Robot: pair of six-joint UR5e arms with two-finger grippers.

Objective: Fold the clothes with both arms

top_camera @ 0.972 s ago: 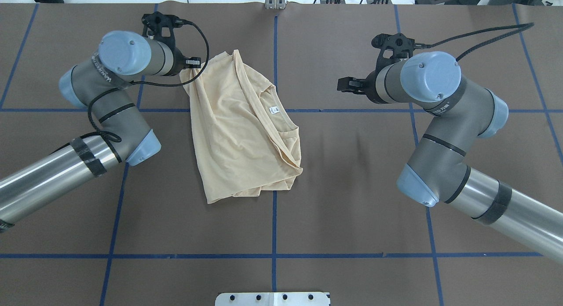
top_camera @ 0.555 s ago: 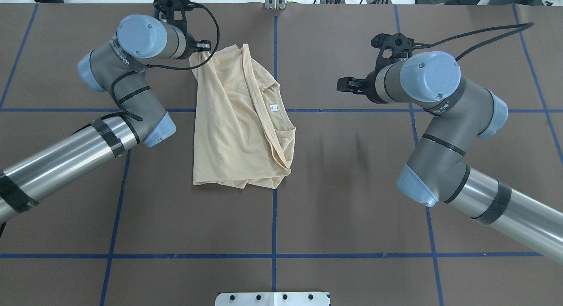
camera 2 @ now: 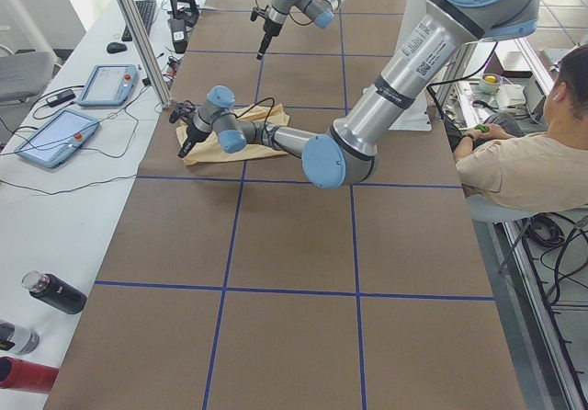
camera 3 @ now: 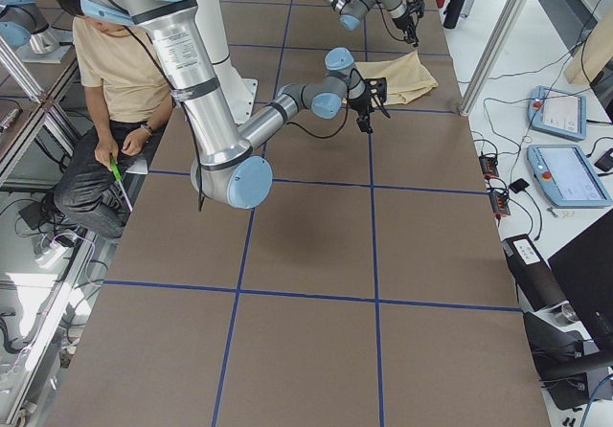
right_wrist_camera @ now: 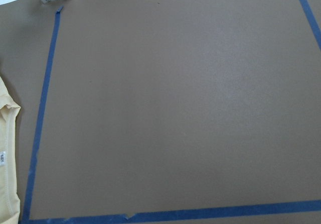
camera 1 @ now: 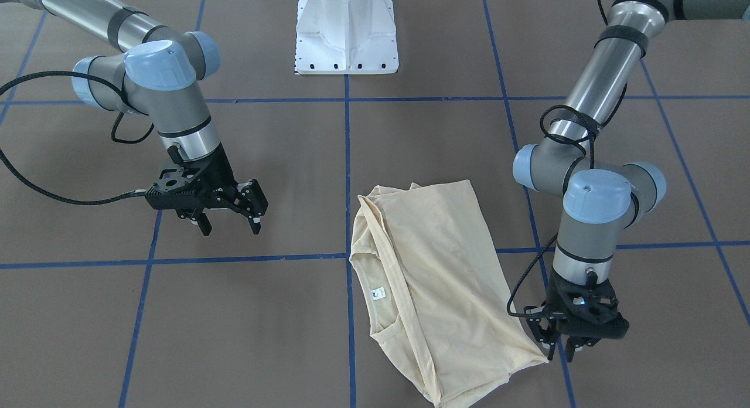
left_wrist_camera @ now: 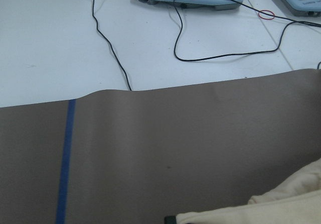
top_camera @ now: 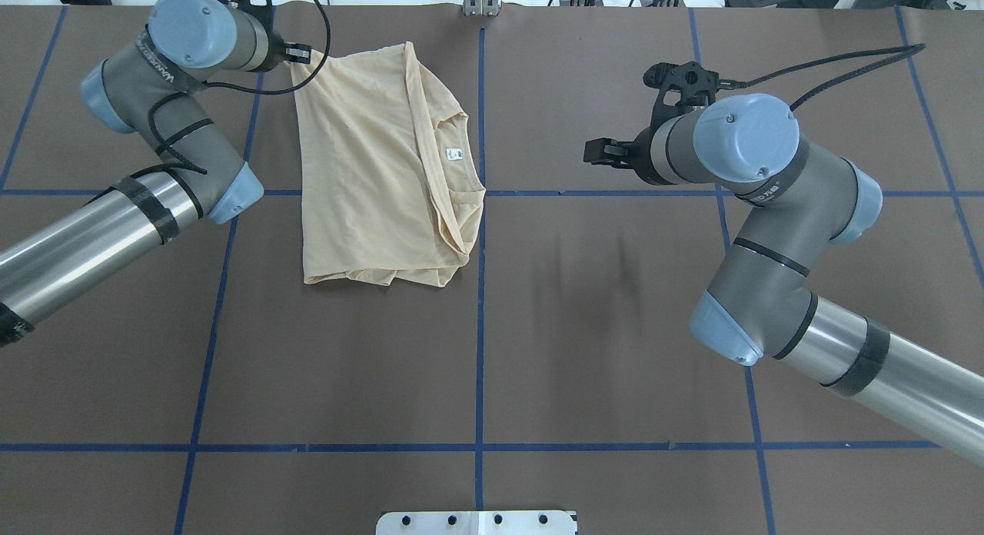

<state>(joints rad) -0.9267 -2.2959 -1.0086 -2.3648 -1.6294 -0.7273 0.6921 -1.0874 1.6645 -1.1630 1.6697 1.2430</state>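
On table [top_camera: 615, 327], far-left quarter, shirt [top_camera: 369, 166] lies folded flat, long axis near-to-far, neck tag [top_camera: 453, 154] up, collar twd robot's right. L gripper [top_camera: 298, 55] opens beside its far-left corner (tips hard to see from above). R gripper [camera 1: 229, 224] spread wide, well apart.

The bench [top_camera: 615, 327] wears a matte brown cover, marked into large squares by blue tape lines [top_camera: 479, 366]. A cream-yellow shirt [top_camera: 369, 166] lies folded on its far half, on the robot's left of the lengthwise centre line, its collar side just touching that line. It straddles one crosswise line, and its white neck tag [top_camera: 453, 154] faces up. The edge nearest the robot is rumpled. A white pedestal base [camera 1: 347, 30] stands on the centre line at the robot's edge.
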